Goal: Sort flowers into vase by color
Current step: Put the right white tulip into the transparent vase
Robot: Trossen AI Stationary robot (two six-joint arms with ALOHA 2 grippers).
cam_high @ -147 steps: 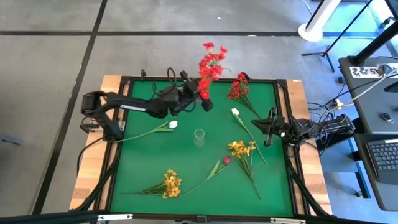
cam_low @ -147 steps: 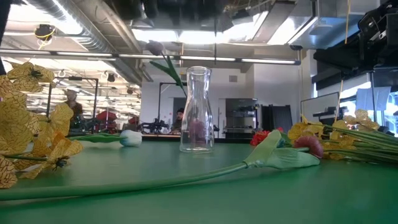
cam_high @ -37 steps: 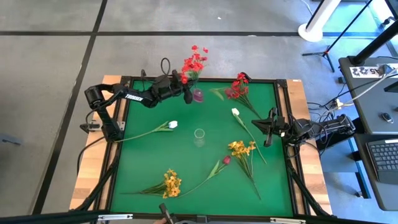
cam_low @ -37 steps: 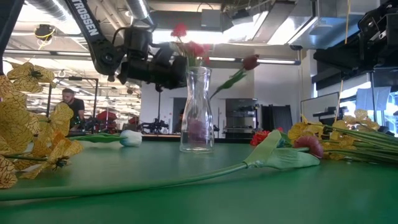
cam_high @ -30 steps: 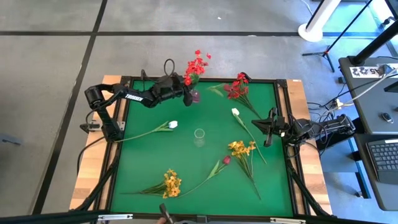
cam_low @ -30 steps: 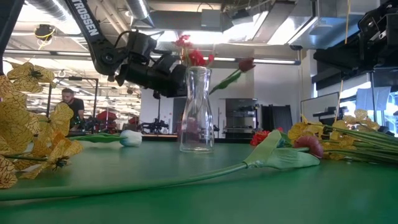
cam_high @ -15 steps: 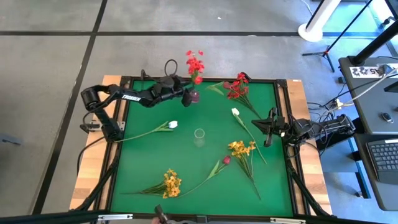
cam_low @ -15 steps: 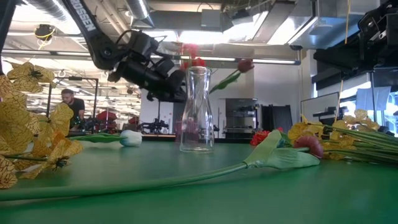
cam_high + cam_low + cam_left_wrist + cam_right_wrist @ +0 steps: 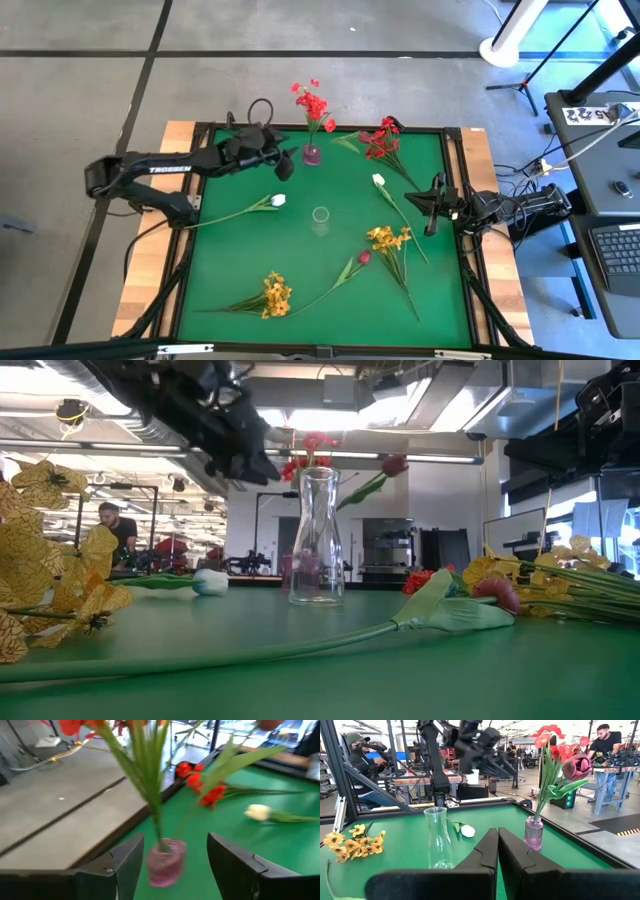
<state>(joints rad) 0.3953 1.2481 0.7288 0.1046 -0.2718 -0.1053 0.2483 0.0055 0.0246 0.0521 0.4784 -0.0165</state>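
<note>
A small pink vase (image 9: 311,153) stands near the table's far edge. It holds a red blossom spray (image 9: 313,103) and a dark magenta tulip (image 9: 577,767). My left gripper (image 9: 283,156) is open just left of it; in the left wrist view its fingers (image 9: 125,862) stand apart, short of the pink vase (image 9: 165,864), touching nothing. An empty clear vase (image 9: 320,220) stands at mid-table. On the mat lie two white tulips (image 9: 278,200) (image 9: 378,180), a second red spray (image 9: 383,140), two yellow sprays (image 9: 388,240) (image 9: 272,295) and another magenta tulip (image 9: 364,257). My right gripper (image 9: 431,226) waits shut at the right.
A raised black rim (image 9: 330,127) frames the green mat. A magenta tulip lies between the clear vase and the near edge. Beyond the table, people (image 9: 607,750) stand and sit at workbenches, and a desk with a keyboard (image 9: 620,245) stands to the right.
My left gripper has opened and let go of the red spray, which stays standing in the pink vase. The gripper has then drawn back toward the table's left edge and risen. My right arm has kept still.
</note>
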